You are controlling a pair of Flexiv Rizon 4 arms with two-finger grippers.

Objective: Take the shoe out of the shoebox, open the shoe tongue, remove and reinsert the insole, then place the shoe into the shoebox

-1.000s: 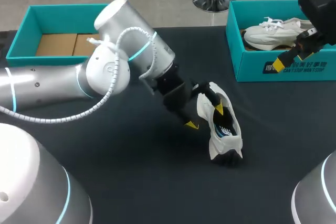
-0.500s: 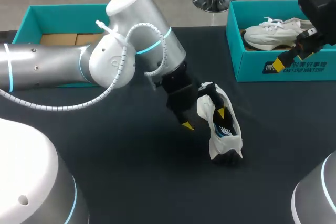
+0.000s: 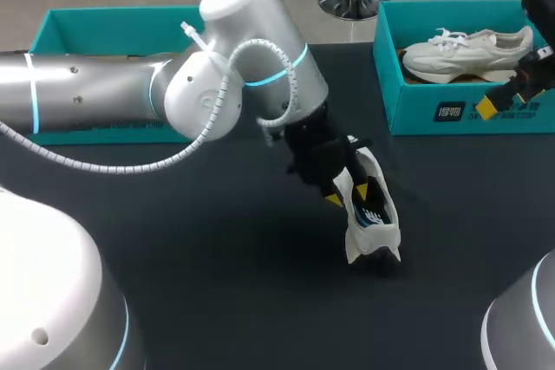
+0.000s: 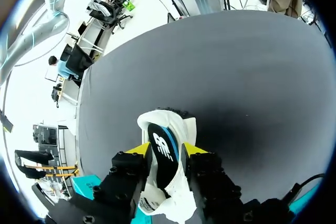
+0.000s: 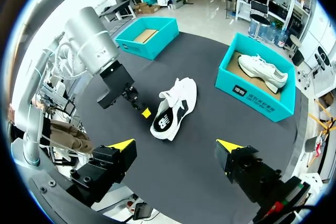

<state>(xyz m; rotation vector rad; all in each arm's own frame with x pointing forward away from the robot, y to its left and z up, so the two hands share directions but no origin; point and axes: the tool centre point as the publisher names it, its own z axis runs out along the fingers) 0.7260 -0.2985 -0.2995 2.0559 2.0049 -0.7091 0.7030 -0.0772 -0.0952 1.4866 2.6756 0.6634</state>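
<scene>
Left arm (image 3: 130,101) has swung in closer, so the left claw (image 4: 165,149) now sits right at the shoe (image 3: 371,227), which lies mid-table (image 3: 217,301) on the black top. Can't tell if it's actually pinching. Right claw (image 5: 176,144) hangs wide open, up high. Teal right box (image 3: 416,110) holds another sneaker (image 3: 460,49); left box (image 3: 52,28) shows cardboard (image 5: 144,35).

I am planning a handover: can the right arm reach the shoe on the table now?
Probably yes. The right gripper hangs open near the box, and nothing lies on the table between it and the shoe. Only the left gripper crowds the shoe's opening.
</scene>
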